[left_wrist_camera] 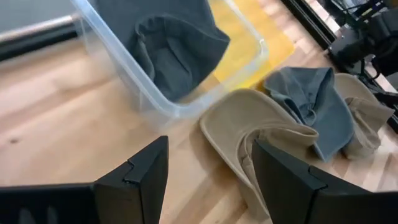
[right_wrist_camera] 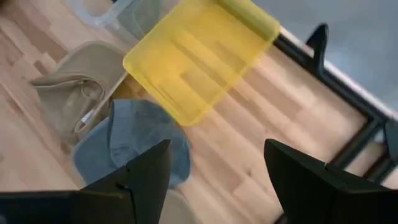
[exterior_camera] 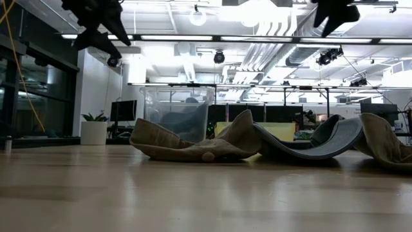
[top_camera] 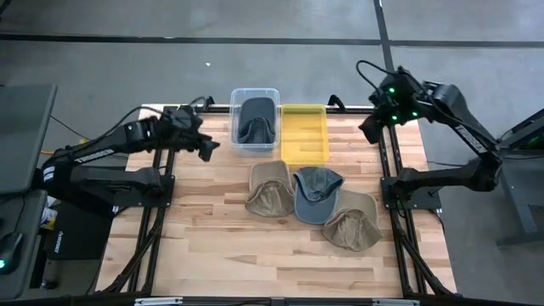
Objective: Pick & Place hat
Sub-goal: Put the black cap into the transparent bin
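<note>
Three hats lie in a bunch on the table's middle: a tan hat (top_camera: 270,189), a grey-blue hat (top_camera: 316,194) overlapping it, and a second tan hat (top_camera: 353,221) nearer the front right. A dark grey hat (top_camera: 256,121) lies inside the clear bin (top_camera: 235,115) at the far edge. My left gripper (top_camera: 206,146) is open and empty above the table, left of the bin. My right gripper (top_camera: 370,129) is open and empty, raised right of the yellow tray (top_camera: 304,133).
The clear bin and the yellow tray stand side by side at the table's far edge. Bare wood lies along the front and the left of the hats. Both arms' black frames flank the table.
</note>
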{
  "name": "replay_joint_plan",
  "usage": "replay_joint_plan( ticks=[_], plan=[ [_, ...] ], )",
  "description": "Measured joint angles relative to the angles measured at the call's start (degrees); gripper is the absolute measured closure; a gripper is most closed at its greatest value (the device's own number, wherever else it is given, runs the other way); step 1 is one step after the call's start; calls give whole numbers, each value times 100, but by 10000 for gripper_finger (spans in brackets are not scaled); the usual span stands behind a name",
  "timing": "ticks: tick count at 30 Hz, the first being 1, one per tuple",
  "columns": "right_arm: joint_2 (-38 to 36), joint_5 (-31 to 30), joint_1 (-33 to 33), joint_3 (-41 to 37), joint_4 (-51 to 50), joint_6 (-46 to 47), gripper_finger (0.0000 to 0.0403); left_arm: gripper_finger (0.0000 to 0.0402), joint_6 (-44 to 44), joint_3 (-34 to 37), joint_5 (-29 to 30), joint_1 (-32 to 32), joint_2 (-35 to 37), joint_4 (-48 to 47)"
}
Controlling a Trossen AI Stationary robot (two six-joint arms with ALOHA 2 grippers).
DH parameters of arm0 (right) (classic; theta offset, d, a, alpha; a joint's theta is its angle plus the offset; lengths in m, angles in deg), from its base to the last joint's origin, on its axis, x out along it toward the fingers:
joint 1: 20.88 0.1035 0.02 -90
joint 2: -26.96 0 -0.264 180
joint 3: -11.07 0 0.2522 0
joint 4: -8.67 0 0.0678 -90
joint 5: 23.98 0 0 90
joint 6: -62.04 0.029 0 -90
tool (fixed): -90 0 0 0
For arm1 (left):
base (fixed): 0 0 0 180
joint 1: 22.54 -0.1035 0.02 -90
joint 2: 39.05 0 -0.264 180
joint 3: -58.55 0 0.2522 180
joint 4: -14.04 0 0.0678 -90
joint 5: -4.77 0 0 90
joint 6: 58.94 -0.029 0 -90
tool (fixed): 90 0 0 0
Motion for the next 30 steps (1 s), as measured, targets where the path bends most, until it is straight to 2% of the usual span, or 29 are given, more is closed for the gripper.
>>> replay_joint_plan(
  ticks=[6, 11, 16, 22, 26, 30],
  plan=[
    [-434, -140, 1, 0, -459, 748, 153, 195, 767, 342, 770, 1126, -44, 146],
    [-883, -153, 2, -171, -708, 1361, 153, 195, 1155, 487, 1341, 1795, -145, 471],
    [-1652, 80, 2, -1299, -550, 2001, 153, 195, 1471, 502, 1787, 2230, -179, 596],
    [-2603, 614, 2, -2937, 435, 2514, 153, 195, 1694, 505, 2072, 2487, -390, 645],
    [-2942, 1043, 4, -3778, 969, 2233, 153, 195, 1697, 506, 1943, 2485, -607, 859],
    [-3073, 1262, 3, -4416, 1073, 1727, 153, 195, 1697, 506, 1862, 2483, -808, 1072]
  ],
)
